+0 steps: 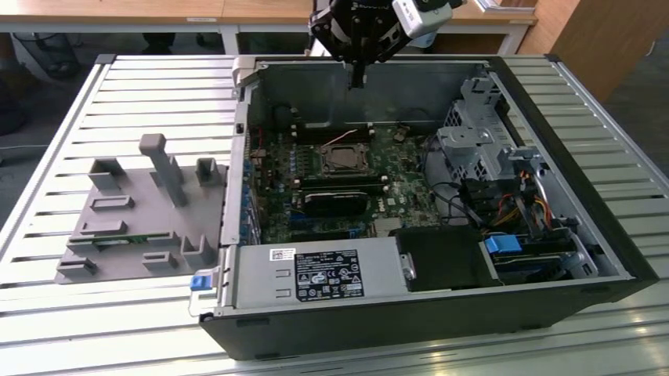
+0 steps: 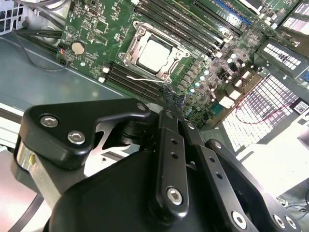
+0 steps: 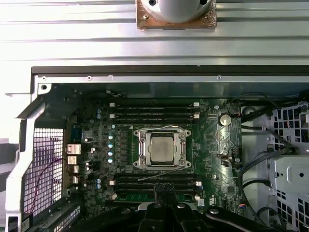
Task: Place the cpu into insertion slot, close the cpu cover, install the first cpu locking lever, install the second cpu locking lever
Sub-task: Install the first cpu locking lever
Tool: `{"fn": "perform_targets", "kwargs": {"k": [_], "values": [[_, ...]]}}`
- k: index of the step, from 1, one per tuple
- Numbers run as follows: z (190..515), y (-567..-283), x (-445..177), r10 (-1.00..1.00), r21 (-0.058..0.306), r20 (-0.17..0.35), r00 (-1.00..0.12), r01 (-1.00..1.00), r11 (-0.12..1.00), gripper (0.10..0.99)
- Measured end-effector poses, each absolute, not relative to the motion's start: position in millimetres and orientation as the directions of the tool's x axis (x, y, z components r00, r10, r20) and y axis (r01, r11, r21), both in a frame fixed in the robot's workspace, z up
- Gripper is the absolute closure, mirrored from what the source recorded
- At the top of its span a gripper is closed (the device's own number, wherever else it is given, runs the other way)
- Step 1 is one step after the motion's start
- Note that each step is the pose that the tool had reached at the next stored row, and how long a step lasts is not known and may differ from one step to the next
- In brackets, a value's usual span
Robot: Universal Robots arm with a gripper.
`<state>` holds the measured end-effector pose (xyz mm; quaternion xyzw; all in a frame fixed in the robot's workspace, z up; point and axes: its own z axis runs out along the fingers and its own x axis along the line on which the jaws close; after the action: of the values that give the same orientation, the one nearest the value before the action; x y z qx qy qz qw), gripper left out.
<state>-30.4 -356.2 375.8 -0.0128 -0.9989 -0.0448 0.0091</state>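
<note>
The arm hangs over the far wall of the open computer case (image 1: 585, 258) in the exterior view, its wrist upright and the gripper (image 1: 358, 80) pointing straight down, well above the motherboard (image 1: 403, 176); the black fingers (image 2: 169, 140) are closed against each other with nothing between them, their ribbed tips (image 3: 164, 189) meeting in a single narrow point in both wrist views; the cpu (image 3: 161, 147) lies flat in the insertion slot (image 3: 137, 166) near the middle of the board, silvery top facing up; being square it has no long axis, and its edges run parallel to the black memory slots (image 3: 154, 112) that flank the socket on two sides; the cpu cover (image 3: 182, 145) lies down around it, its window framing the chip; a thin silver lever (image 3: 159, 175) slants across the board between the socket and the fingertips, one end closer to the socket than the other; whether the lever on the opposite side of the socket is latched, I cannot tell; the fingertips sit apart from the socket, above the memory slots beside it; the case rests on a slatted metal surface (image 1: 94, 337), with a grey fixture tray (image 1: 136, 227) lying beside it at the exterior view's left.
</note>
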Motion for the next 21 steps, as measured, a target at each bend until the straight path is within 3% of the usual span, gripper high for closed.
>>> {"fn": "perform_targets", "kwargs": {"k": [21], "values": [[361.8, -356.2, -30.4, 0.025, 0.089, 0.019, -1.000, 0.026, 0.996, 0.980]]}}
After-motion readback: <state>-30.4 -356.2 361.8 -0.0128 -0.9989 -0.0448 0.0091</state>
